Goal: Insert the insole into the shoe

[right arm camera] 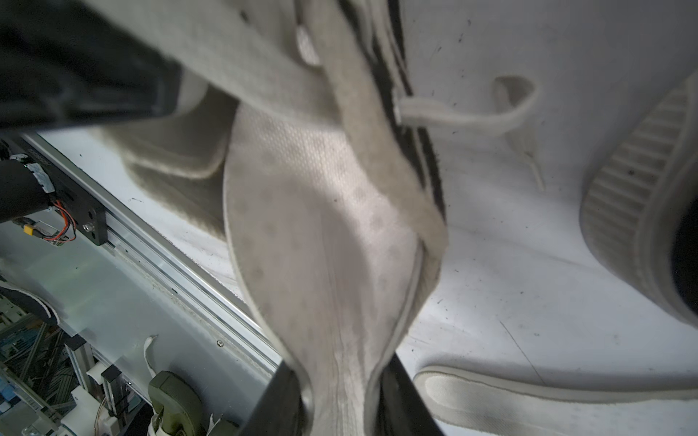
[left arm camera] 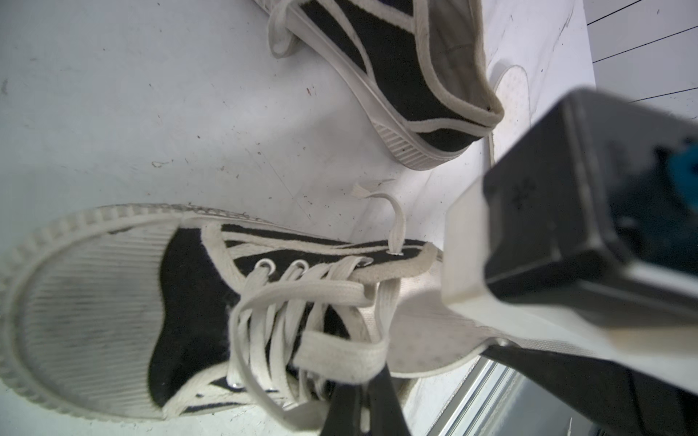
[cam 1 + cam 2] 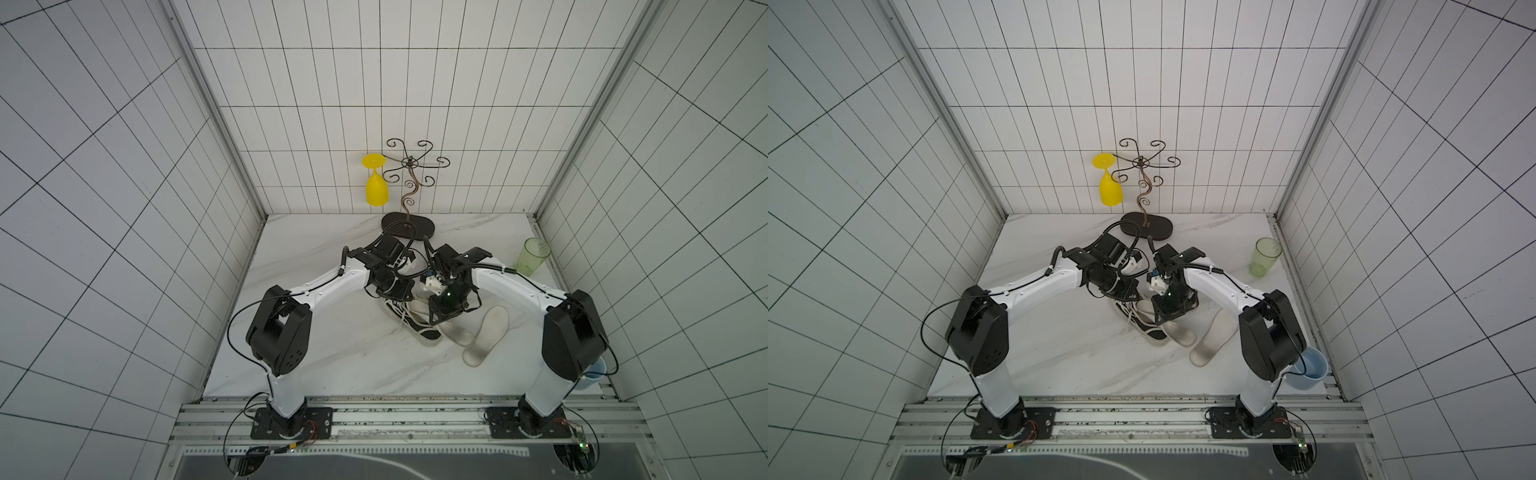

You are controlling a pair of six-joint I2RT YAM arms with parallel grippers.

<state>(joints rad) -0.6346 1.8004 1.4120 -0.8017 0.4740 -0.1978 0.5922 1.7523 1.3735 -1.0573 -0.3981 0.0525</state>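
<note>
Pinches insole [image 1: 321,245] by its middle in right gripper [image 1: 340,385], long axis running straight from the fingers into the mouth of shoe [image 2: 189,294], far part tucked under the collar. Holds left gripper [image 2: 362,400] shut beside the laces; cannot tell whether clamped on anything. Soft, dotted, bowed fabric; black canvas, ribbed rubber toe.

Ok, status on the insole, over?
Left claw shut at laces of the black-and-white canvas sneaker. Right claw shut on the white fabric insole, front inside the sneaker, heel out. Second matching sneaker alongside, not blocking.
</note>
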